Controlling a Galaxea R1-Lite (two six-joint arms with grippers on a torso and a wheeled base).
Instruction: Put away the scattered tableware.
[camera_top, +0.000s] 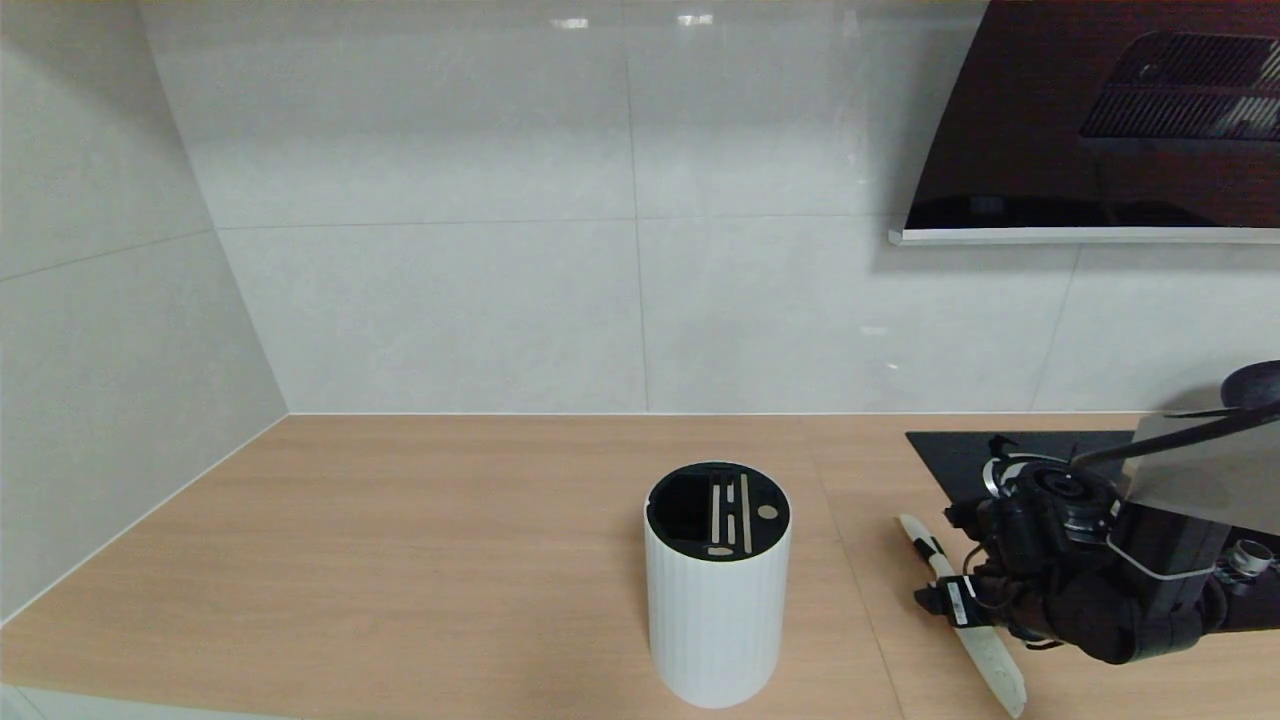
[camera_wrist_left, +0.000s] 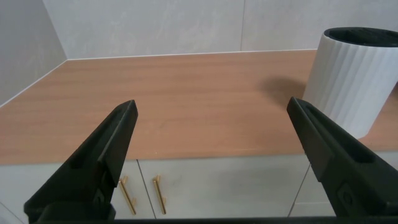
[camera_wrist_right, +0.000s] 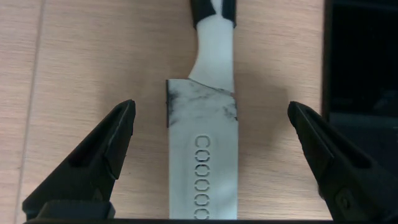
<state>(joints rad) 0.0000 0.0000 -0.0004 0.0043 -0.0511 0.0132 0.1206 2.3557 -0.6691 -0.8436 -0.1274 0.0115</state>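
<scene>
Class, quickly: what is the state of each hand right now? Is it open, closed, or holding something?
Left hand: open, holding nothing.
Right hand: open, fingers either side of the knife, not gripping it.

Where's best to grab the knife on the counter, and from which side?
The handle, from straight above, closing across its width. The knife lies flat on the counter, leaving only its side edges free, and the handle is narrower than the blade.

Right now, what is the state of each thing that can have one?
Knife: lying flat on the countertop, not gripped.
Knife holder: upright, nothing sticking out of its slots.
Right claw: open, over the knife.
Left claw: open, empty.
</scene>
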